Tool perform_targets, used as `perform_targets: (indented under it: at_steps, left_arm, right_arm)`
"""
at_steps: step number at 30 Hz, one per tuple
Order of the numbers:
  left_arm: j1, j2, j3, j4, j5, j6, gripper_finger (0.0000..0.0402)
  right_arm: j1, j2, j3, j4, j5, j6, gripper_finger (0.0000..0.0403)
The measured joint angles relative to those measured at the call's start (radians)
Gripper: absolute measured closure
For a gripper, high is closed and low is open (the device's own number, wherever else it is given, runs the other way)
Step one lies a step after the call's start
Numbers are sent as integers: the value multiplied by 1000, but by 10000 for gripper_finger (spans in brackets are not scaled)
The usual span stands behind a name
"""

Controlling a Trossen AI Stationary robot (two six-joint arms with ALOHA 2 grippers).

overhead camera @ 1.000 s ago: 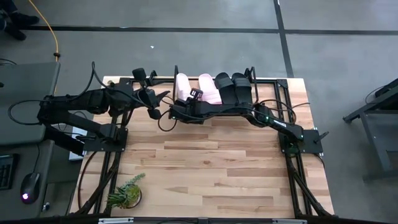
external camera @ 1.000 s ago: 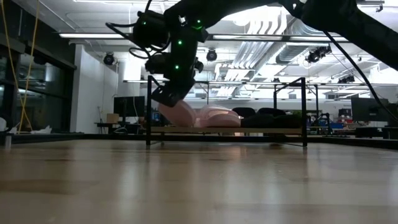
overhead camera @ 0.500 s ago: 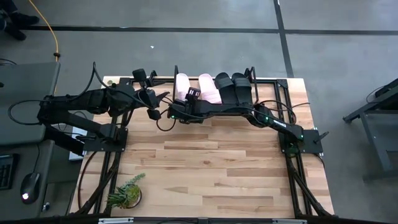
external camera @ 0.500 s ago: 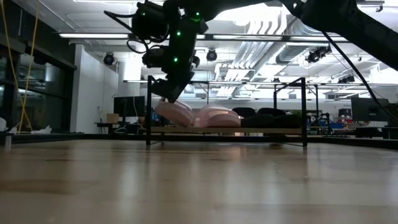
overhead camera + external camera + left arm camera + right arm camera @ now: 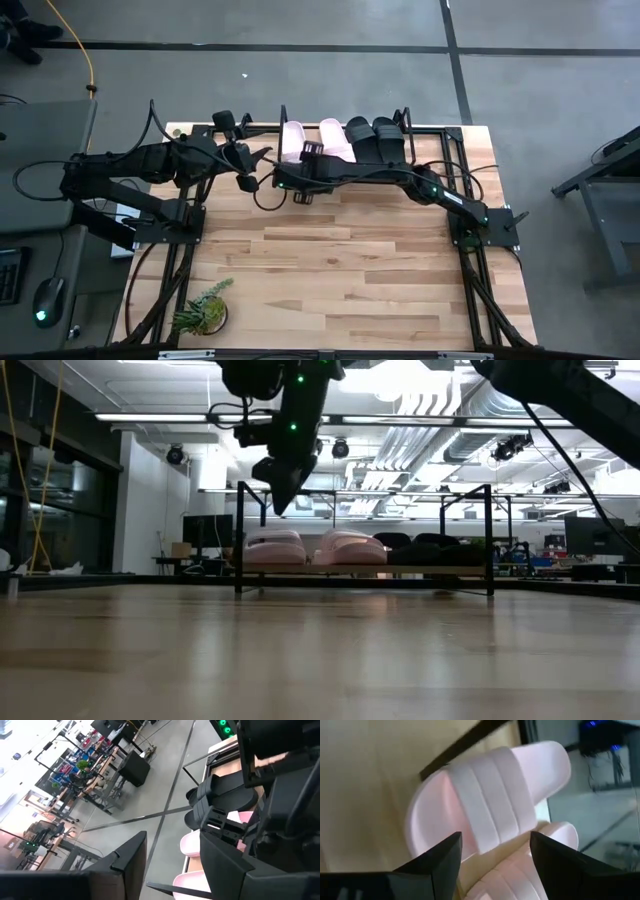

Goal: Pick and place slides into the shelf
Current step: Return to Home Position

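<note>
Two pale pink slides (image 5: 293, 138) (image 5: 333, 138) and two black slides (image 5: 372, 138) lie side by side, soles down, on the shelf's wooden board (image 5: 440, 570) at the table's far edge. In the right wrist view, the leftmost pink slide (image 5: 490, 805) lies flat beside the second one (image 5: 530, 860). My right gripper (image 5: 495, 865) hangs open above that leftmost slide (image 5: 273, 547), clear of it. To the left of the shelf, my left gripper (image 5: 256, 168) waits open with nothing between its fingers.
A small potted plant (image 5: 205, 310) stands at the table's near left corner. Black frame rails (image 5: 165, 270) run along the table's left and right sides. The wide wooden tabletop (image 5: 340, 270) lies in front of the shelf.
My right gripper has let go of the leftmost pink slide and has risen above it. The slide was tilted with its near end raised. It now lies level on the shelf board next to the other pink slide.
</note>
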State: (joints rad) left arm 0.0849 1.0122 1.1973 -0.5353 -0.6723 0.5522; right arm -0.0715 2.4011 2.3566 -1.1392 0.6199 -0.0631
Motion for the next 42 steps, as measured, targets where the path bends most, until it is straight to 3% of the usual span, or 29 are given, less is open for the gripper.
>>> perform_targets:
  at_steps: [5,9,12,27,37,42]
  left_arm:
    - [0,0,0,-30,-48,0,234]
    - [0,-8,0,-72,-128,-1,234]
    - [0,-26,0,-83,-131,-8,234]
    - [1,-245,0,-162,154,-156,234]
    - [0,-292,0,-221,301,-231,234]
    - [0,-291,0,-258,308,-251,234]
  right_arm:
    - [-10,-1,0,5,-93,-129,179]
    - [-40,-5,0,8,-169,-130,179]
    - [-60,-26,-1,8,-199,-128,179]
    - [-72,-332,0,-54,-550,-107,179]
    - [-37,-516,0,-190,-619,-47,179]
    - [12,-562,0,-245,-619,-48,179]
